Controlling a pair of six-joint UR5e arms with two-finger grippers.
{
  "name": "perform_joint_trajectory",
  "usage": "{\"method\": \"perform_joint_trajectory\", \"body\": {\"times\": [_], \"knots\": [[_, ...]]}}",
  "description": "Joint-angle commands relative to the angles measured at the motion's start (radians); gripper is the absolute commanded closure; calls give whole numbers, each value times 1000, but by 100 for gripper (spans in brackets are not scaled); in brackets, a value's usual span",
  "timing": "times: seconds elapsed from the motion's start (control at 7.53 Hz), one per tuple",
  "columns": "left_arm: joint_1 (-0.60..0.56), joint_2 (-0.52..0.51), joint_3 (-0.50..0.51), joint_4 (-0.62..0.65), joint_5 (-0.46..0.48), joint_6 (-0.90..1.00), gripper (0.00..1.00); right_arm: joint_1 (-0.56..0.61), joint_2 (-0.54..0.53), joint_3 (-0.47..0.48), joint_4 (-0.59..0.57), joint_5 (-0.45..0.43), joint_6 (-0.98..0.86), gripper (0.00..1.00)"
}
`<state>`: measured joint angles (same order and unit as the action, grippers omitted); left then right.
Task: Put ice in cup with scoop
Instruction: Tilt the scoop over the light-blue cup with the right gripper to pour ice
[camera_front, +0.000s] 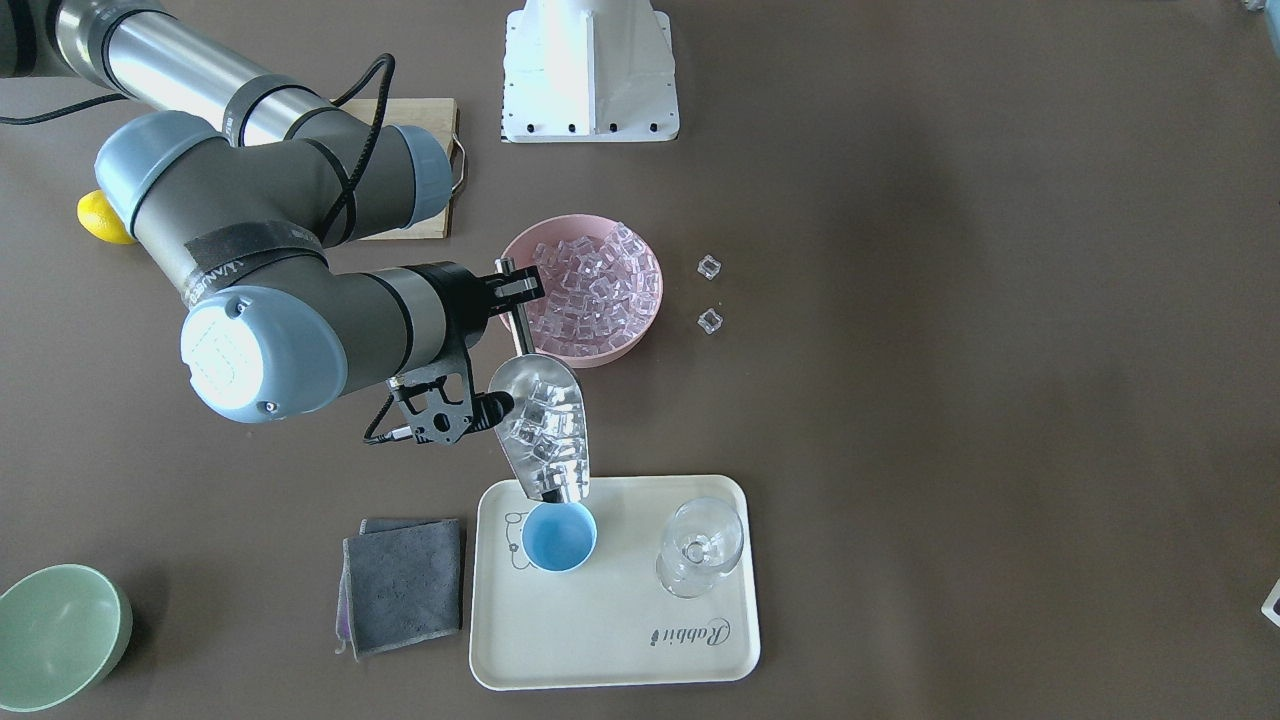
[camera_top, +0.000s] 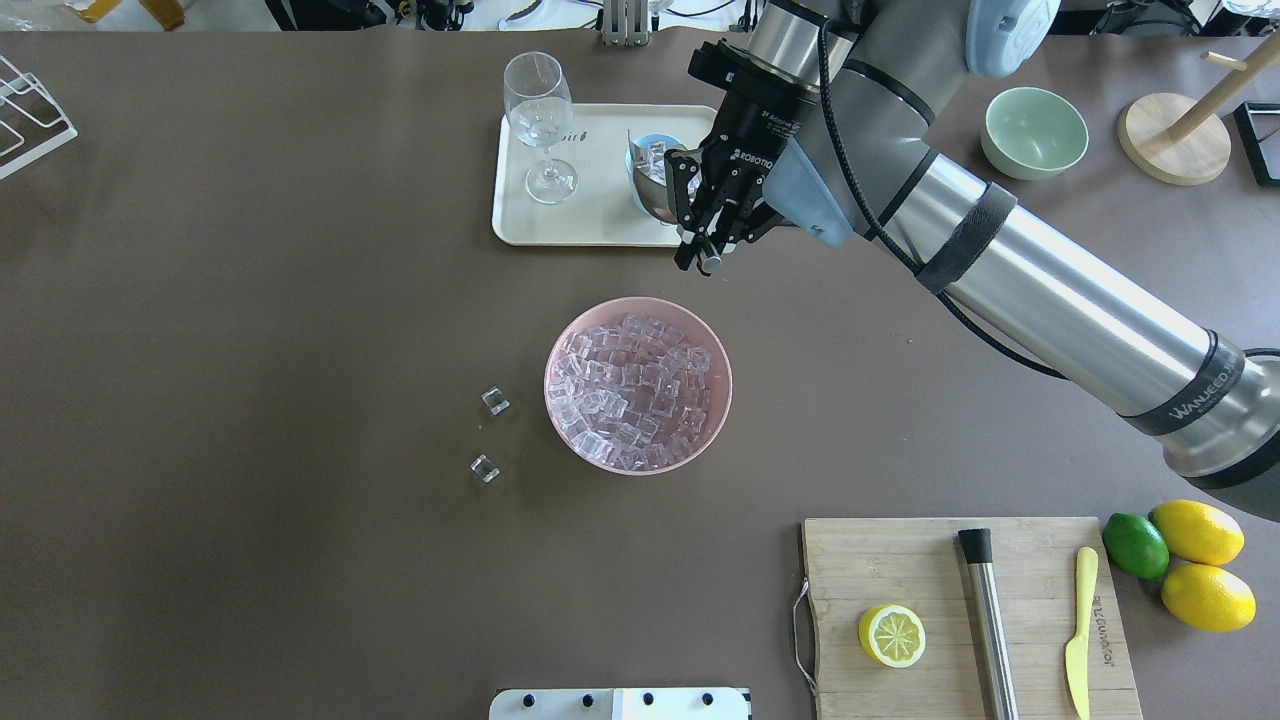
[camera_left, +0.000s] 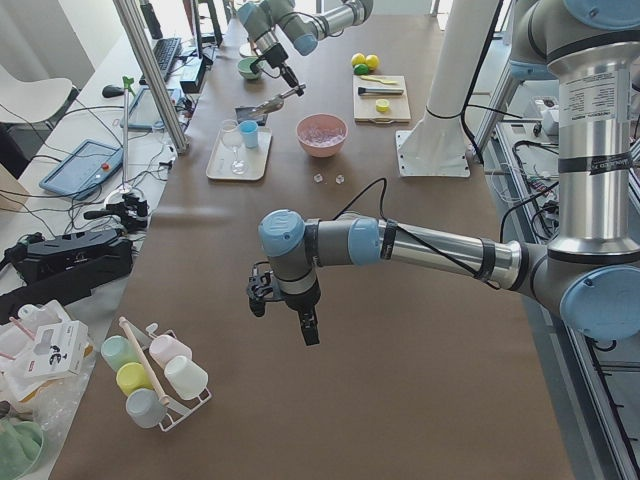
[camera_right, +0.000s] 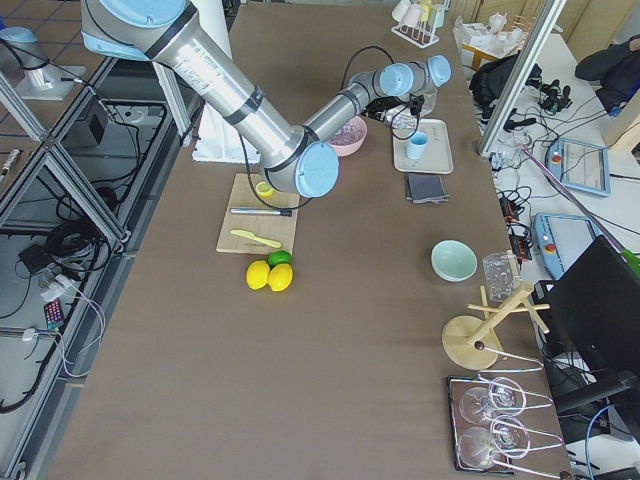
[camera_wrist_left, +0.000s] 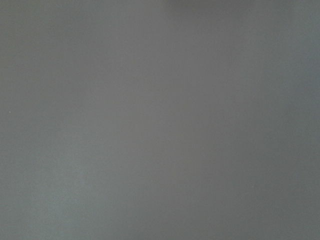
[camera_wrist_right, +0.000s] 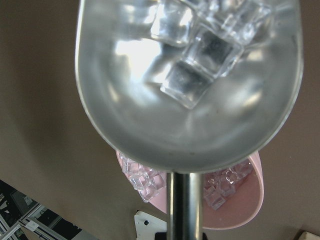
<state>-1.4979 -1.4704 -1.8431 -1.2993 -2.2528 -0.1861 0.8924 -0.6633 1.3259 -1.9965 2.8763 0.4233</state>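
Observation:
My right gripper (camera_front: 515, 290) is shut on the thin handle of the steel scoop (camera_front: 545, 425). The scoop holds several ice cubes (camera_wrist_right: 200, 55) and tilts down, its mouth just above the rim of the light-blue cup (camera_front: 560, 537). The cup stands on the cream tray (camera_front: 610, 640), and the visible part of its inside is plain blue. More ice fills the pink bowl (camera_top: 638, 385). Two loose cubes (camera_top: 494, 401) lie on the table beside it. In the overhead view the scoop (camera_top: 650, 185) hides most of the cup. My left gripper (camera_left: 308, 330) hovers over bare table far from these; it is open.
A clear stemmed glass (camera_front: 700, 545) stands on the tray next to the cup. A grey cloth (camera_front: 405, 585) lies beside the tray. A pale green bowl (camera_top: 1035, 130) sits nearby. A cutting board (camera_top: 960, 610) carries a lemon half, a steel cylinder and a knife.

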Motion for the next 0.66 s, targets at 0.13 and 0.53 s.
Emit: {"method": "perform_joint_trajectory", "body": {"times": [0.13,0.53], "knots": [[-91,-4,-50,40,-80,-1,2,25,-29,-7,42,89,8,100],[-105,15,-73,94,-77,-1,1,25,-45,-7,68,122,11,100]]}}
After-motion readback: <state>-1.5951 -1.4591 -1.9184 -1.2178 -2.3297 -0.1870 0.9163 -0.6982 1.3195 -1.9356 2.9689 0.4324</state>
